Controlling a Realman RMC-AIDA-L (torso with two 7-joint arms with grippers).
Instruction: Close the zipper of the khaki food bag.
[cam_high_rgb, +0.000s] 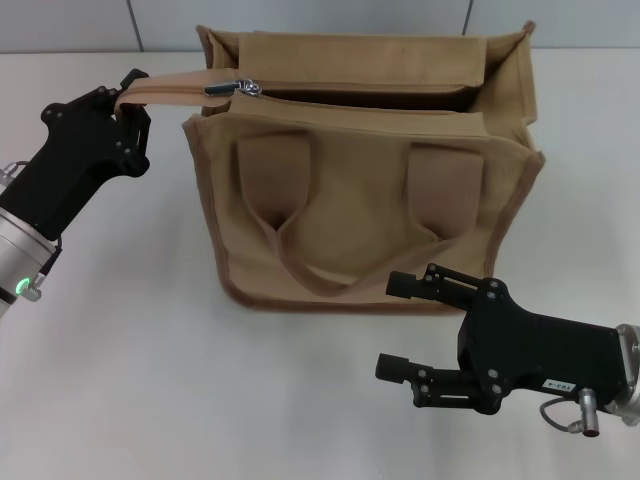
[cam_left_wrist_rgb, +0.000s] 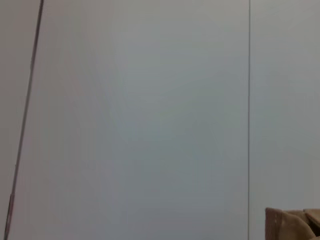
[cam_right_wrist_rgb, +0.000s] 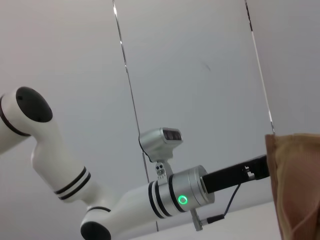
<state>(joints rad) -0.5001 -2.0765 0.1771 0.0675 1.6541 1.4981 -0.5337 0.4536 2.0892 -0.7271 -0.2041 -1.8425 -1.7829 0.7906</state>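
Nearest me, right gripper (cam_high_rgb: 392, 326) spread; left gripper (cam_high_rgb: 130, 98) pinches strap; bag (cam_high_rgb: 365, 195) upright, zipper (cam_high_rgb: 340, 95) mostly open, running left-right.

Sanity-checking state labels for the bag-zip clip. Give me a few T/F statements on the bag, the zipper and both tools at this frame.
1. The zipper is fully closed. False: the mouth of the khaki food bag gapes, and the silver pull tab sits at the bag's left end.
2. The left tool grips the tan zipper tail strap beside the bag. True.
3. The right tool is pinching the pull tab. False: it is open in front of the bag, touching nothing.
4. The bag stands upright on the white table. True.
5. The near handle is held up by a tool. False: it hangs flat against the front panel.
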